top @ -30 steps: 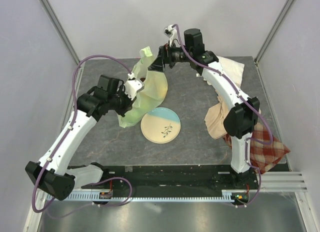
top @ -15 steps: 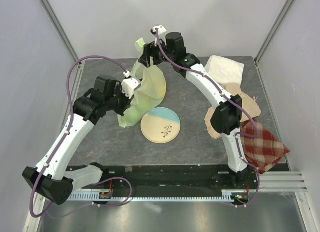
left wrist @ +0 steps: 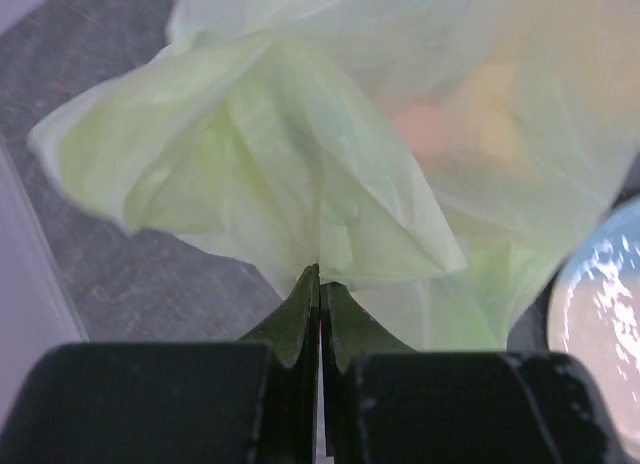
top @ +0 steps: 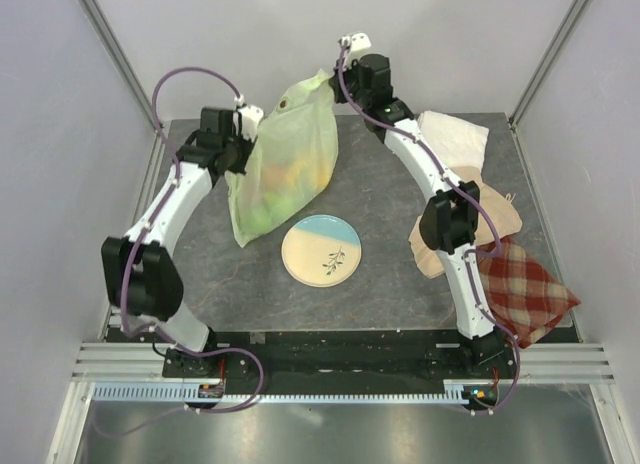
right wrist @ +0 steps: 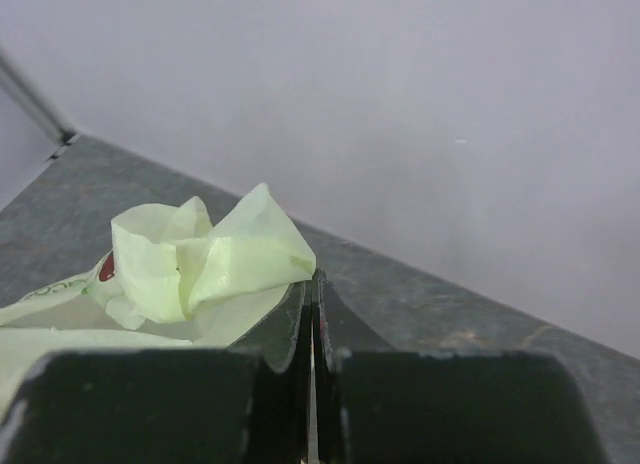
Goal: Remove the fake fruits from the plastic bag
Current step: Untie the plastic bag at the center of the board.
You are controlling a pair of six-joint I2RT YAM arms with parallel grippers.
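The pale-green plastic bag (top: 285, 169) hangs stretched between my two grippers above the back of the table, its lower end near the plate. My left gripper (top: 248, 134) is shut on the bag's left edge; the left wrist view shows the film (left wrist: 300, 164) pinched at my fingertips (left wrist: 320, 276). My right gripper (top: 330, 84) is shut on the bag's top corner, and that crumpled handle (right wrist: 200, 254) lies at its closed tips (right wrist: 313, 281). The fake fruits (top: 290, 174) show only as orange, yellow and green blurs through the film (left wrist: 440, 129).
A beige and light-blue plate (top: 321, 250) lies just in front of the bag, and its rim (left wrist: 600, 284) shows in the left wrist view. A white cloth (top: 452, 134), a beige cloth (top: 495, 212) and a plaid cloth (top: 525, 294) lie along the right side.
The right gripper has shut on the bag's top handle. The left arm swung back and left with its edge, so the bag now hangs spread between them.
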